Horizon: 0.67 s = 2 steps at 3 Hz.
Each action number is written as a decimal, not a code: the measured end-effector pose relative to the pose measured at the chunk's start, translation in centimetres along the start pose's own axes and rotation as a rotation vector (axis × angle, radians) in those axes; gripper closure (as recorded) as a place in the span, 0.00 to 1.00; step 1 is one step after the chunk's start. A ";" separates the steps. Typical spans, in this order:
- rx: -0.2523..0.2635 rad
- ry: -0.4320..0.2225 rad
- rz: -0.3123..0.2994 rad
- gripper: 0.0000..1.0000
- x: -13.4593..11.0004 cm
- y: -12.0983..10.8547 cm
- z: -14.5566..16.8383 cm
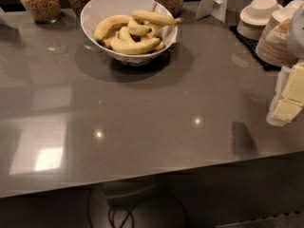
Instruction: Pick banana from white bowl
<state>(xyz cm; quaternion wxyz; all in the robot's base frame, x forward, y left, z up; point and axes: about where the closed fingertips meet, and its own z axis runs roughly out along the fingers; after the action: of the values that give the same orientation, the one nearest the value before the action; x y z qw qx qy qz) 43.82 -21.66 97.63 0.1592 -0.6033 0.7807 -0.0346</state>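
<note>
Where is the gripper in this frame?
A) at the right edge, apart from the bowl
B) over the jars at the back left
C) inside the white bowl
A: the gripper hangs at the right edge below the stacked dishes, far from the white bowl of bananas.
</note>
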 end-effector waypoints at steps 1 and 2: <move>0.000 0.000 0.000 0.00 0.0 0.0 0.0; 0.000 0.000 0.000 0.00 -0.2 -0.2 -0.9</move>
<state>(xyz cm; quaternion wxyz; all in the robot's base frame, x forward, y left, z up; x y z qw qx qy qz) 43.82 -21.66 98.58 0.1593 -0.6033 0.7807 -0.0346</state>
